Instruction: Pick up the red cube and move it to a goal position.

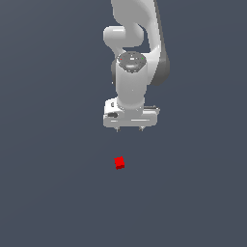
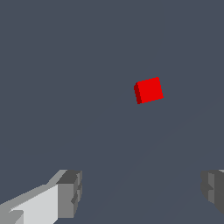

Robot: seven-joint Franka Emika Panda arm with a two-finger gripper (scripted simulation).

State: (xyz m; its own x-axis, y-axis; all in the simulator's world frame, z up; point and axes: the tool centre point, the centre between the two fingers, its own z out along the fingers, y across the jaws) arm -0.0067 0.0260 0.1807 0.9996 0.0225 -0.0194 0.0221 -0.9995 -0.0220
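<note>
Simulated scene, plain dark grey-blue floor [image 1: 48, 193], nothing else on it but one small block. White robot arm [image 1: 140, 43] reaching down from the top of the exterior view, wrist pointed straight at the floor.

Gripper [image 1: 129, 129] hanging above the floor, two short fingertips [image 1: 117, 129] just showing below the white hand. Fingers spread wide apart, holding nothing; in the wrist view, one grey pad [image 2: 70, 194] at one edge and the other at the opposite edge, bare floor between them.

Red cube [image 1: 119, 162] resting on the floor, below the gripper in the exterior view and a little toward that view's left, well apart from the fingertips. Seen from the wrist view, red cube [image 2: 148, 90] ahead of the open fingers rather than between them, turned slightly off square to them, one darker side face showing.

Judging by looks only: tiny, much narrower than the gap between the fingers, so probably very light. Sharp flat faces, likely rigid, not fragile. Smooth surface, possibly a bit slippery, and easily nudged aside by a finger landing off centre.

Best hold, most likely: two opposite upright faces, pads flat against them near mid-height, after centring over the block and turning the wrist slightly to match its skew. Not yet lifted; no goal marker visible in either view.
</note>
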